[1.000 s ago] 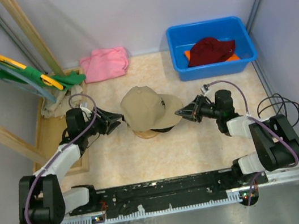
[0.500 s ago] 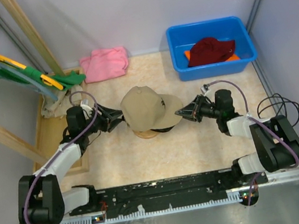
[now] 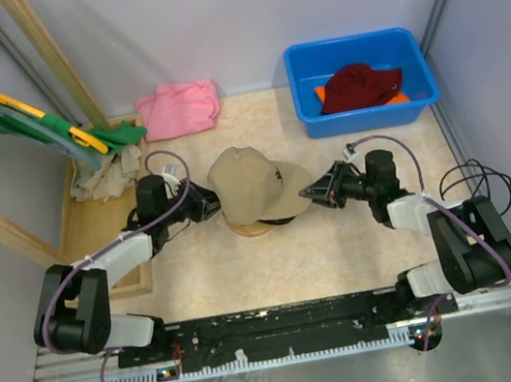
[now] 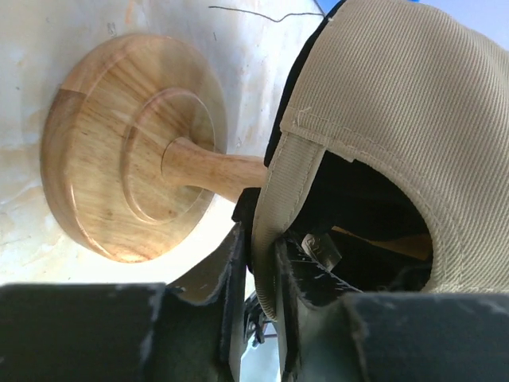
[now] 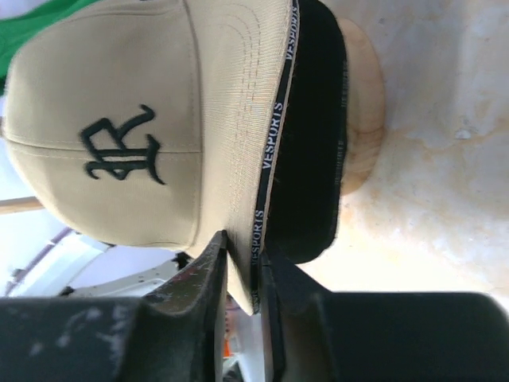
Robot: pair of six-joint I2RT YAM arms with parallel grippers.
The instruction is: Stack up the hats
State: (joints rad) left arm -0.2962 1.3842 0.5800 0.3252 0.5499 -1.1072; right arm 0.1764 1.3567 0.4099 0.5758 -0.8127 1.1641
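The tan cap (image 3: 244,183) sits on top of the black baseball cap (image 3: 275,219) on a round wooden stand (image 3: 252,228) at mid table. My left gripper (image 3: 211,206) is shut on the tan cap's back strap (image 4: 274,199); the stand (image 4: 119,159) is to its right. My right gripper (image 3: 308,193) is shut on the tan cap's brim (image 5: 238,159), with the black brim (image 5: 314,143) just beside it. The dark red hat (image 3: 360,85) lies in the blue bin on the bright orange hat (image 3: 322,94).
The blue bin (image 3: 368,117) stands at the back right. A pink folded cloth (image 3: 180,107) lies at the back. A green garment on a yellow hanger (image 3: 38,124) hangs on a wooden frame (image 3: 7,232) at the left. Cables lie at the right (image 3: 470,180).
My left arm has moved right, bringing its gripper in against the back of the tan cap. The right arm and the cap have hardly moved.
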